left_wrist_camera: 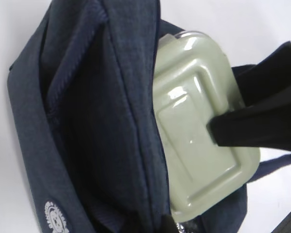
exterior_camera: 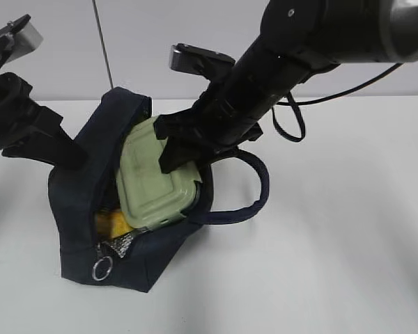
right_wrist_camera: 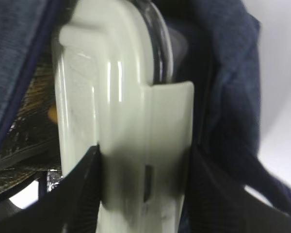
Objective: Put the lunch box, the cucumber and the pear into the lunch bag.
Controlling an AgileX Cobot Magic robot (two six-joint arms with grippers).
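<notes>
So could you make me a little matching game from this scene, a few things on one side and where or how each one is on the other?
Things:
1. lunch box
2. left gripper
3. right gripper
4. zipper ring

States:
A. hangs at the near corner of the lunch bag
B. shut on the bag's fabric edge
C. sticks halfway out of the bag's opening
D. clamped on the lunch box

Pairs: 1-C, 2-B, 3-D, 4-A
</notes>
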